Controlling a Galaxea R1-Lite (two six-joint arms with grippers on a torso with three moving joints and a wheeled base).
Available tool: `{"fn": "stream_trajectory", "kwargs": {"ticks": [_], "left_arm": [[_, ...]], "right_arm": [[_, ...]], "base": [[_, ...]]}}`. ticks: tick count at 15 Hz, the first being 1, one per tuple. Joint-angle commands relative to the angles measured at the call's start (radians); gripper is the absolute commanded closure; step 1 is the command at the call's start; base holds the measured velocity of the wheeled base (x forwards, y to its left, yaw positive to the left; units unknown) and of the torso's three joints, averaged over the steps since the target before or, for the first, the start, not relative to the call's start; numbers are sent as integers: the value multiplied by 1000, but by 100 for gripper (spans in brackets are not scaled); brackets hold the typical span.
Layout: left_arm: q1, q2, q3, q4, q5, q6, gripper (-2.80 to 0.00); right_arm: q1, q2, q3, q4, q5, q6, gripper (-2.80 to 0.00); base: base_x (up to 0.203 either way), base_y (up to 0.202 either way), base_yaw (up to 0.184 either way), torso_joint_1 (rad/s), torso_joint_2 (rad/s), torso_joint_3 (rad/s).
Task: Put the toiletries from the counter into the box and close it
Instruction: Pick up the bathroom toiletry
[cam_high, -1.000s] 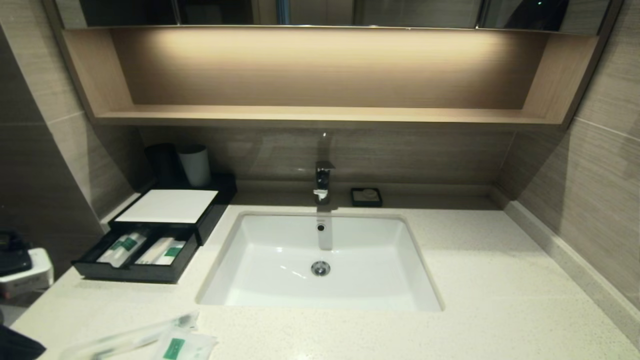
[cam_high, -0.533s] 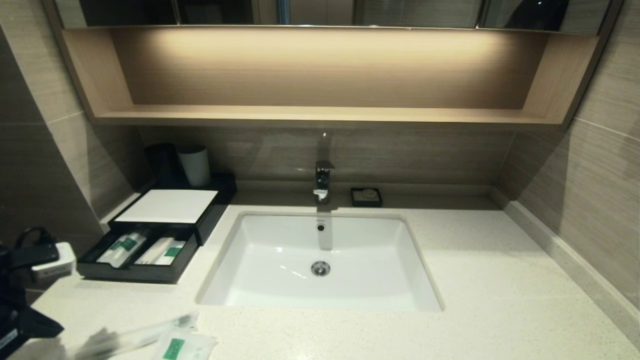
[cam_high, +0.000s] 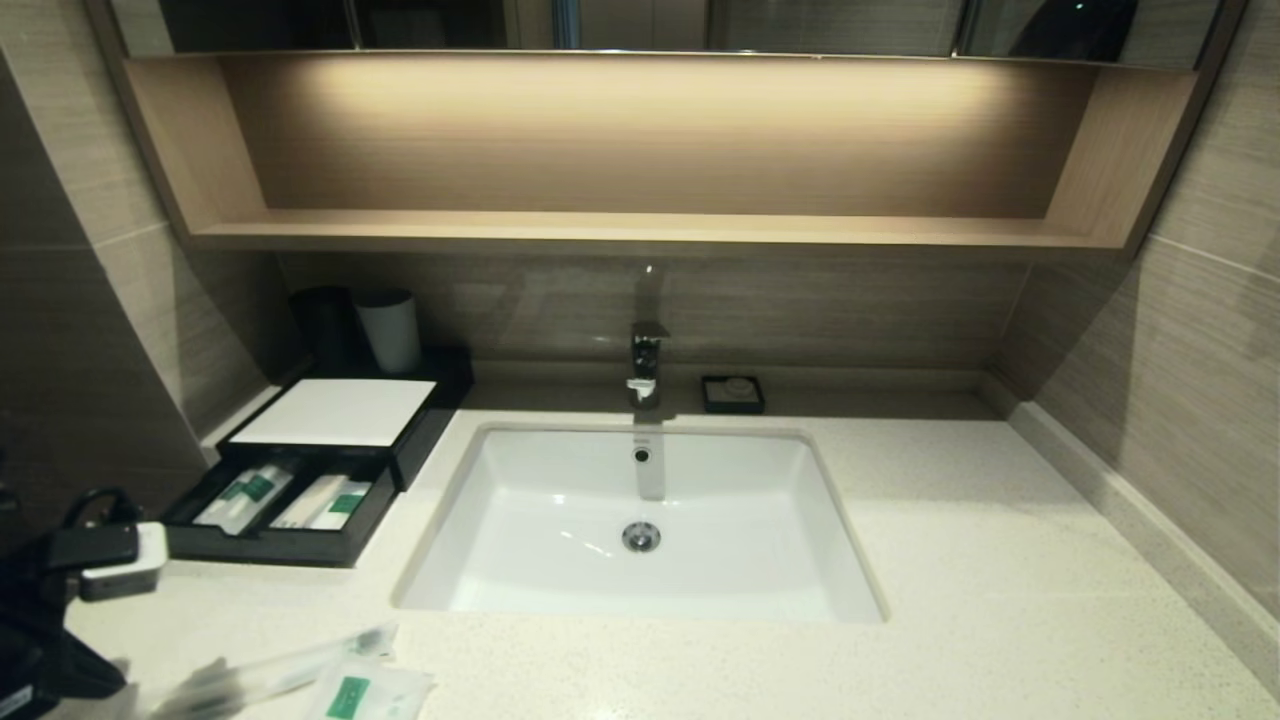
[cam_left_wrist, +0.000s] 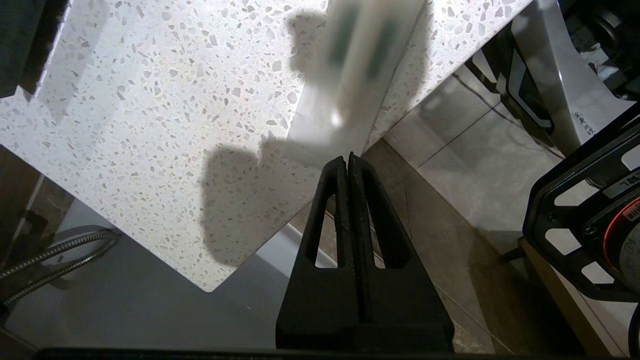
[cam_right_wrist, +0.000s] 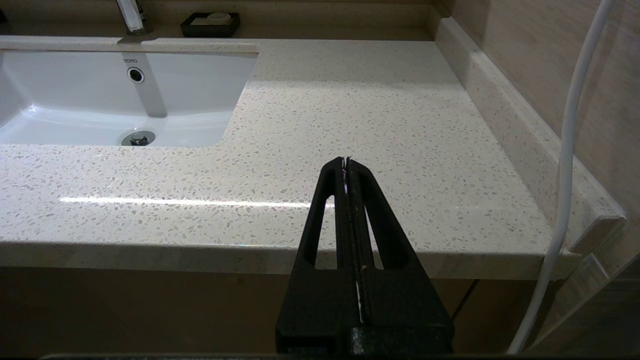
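Observation:
A long clear-wrapped stick (cam_high: 285, 668) and a white sachet with a green label (cam_high: 365, 692) lie on the speckled counter (cam_high: 950, 560) at its front left edge. The black box (cam_high: 335, 412) stands at the back left with its drawer (cam_high: 270, 546) pulled out. Wrapped items with green labels (cam_high: 250, 490) lie in the drawer. My left gripper (cam_high: 105, 678) is shut, just off the counter's front left corner. In the left wrist view its tips (cam_left_wrist: 347, 157) are right at the near end of the blurred stick (cam_left_wrist: 360, 60). My right gripper (cam_right_wrist: 346, 160) is shut and empty before the counter's front right edge.
The white sink (cam_high: 560, 470) is set in the middle of the counter, with a tap (cam_high: 645, 365) behind it. A small black soap dish (cam_high: 733, 394) stands at the back. A grey cup (cam_high: 390, 330) and a dark cup (cam_high: 322, 325) stand behind the box. A wooden shelf (cam_high: 640, 232) hangs above.
My left arm has swung in from the left edge and come down toward the near end of the stick. The stick and the sachet have not moved.

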Motion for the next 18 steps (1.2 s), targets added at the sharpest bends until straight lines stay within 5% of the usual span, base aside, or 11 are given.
{"fn": "stream_trajectory", "kwargs": {"ticks": [1, 9, 10, 18], "left_arm": [[-1, 9, 8, 4, 1, 13, 0], [-55, 84, -2, -2, 23, 3, 0], [-64, 89, 1, -4, 22, 4, -280], [-77, 139, -9, -9, 50, 10, -280]], "right_arm": [[0, -2, 2, 0, 0, -2, 0], [0, -2, 1, 0, 0, 0, 0], [0, -2, 0, 0, 0, 0, 0], [0, -2, 2, 0, 0, -2, 0]], "base": [[0, 0, 0, 0, 0, 0], [0, 0, 0, 0, 0, 0], [0, 0, 0, 0, 0, 0], [0, 0, 0, 0, 0, 0]]}}
